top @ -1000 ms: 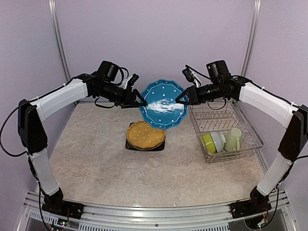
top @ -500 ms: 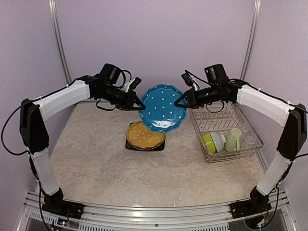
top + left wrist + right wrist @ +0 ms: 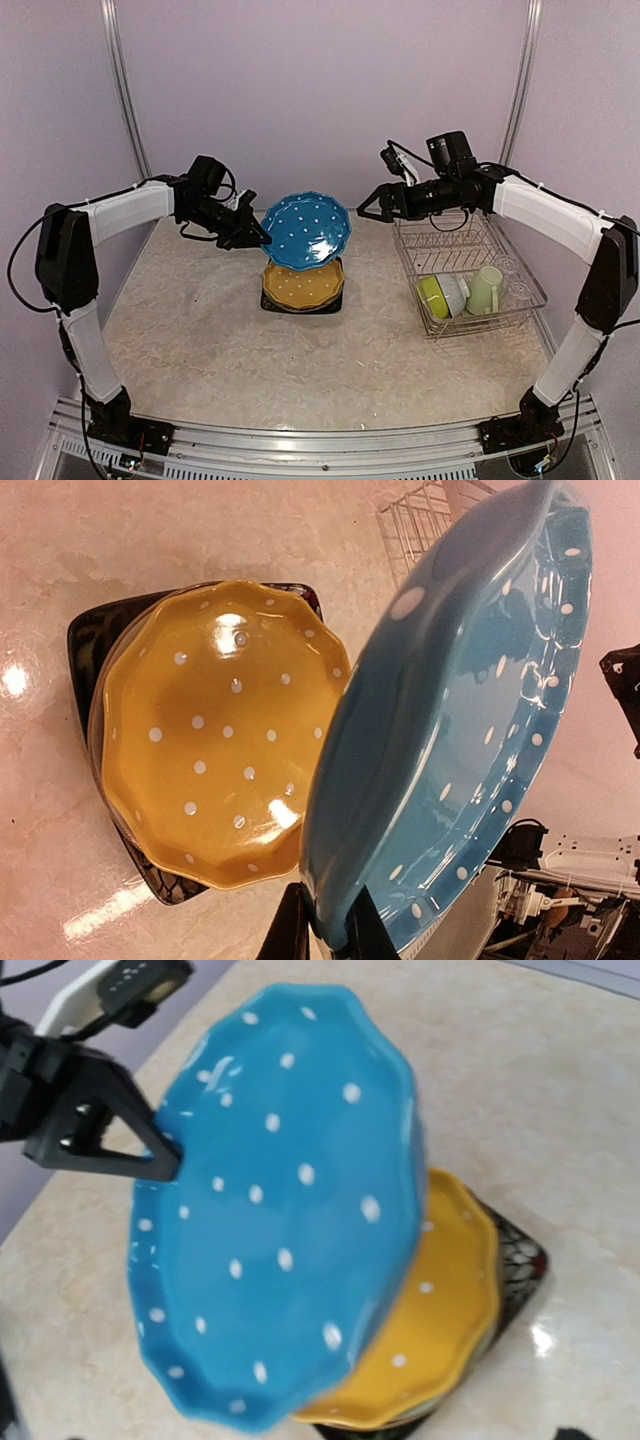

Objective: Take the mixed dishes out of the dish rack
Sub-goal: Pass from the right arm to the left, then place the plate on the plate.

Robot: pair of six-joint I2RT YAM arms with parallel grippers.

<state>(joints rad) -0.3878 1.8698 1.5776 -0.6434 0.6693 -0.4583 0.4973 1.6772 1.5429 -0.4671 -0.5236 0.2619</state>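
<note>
Blue white-dotted plate (image 3: 305, 232): in the air and steeply tilted, just above the stack at table centre. Its low edge is close to the orange plate, which suggests it is being laid down on top.
Left gripper (image 3: 258, 238): clamped thin on the blue plate's rim at its 9 o'clock edge. The left wrist view shows both fingertips (image 3: 300, 930) pinching the scalloped lip, and this is the plate's only support.
Right gripper (image 3: 368, 208): jaws spread wide and holding nothing. It sits at 2 o'clock from the plate, apart from the rim, so the load is with the left arm.
Orange plate (image 3: 303, 285): face up on the black square plate (image 3: 270, 301), forming the stack that unloaded flatware goes on.
Dish rack (image 3: 440, 240): at 3 o'clock from the stack, with its plate prongs bare at the far end.
Left in the rack: lime bowl (image 3: 432, 296), white bowl (image 3: 456, 290) and pale green mug (image 3: 486, 289) grouped at the near end. The glasses at the right corner are too faint to place.
Next move, as a judgement: level the plate over the orange one before letting go. A tilted drop could chip the rims.
</note>
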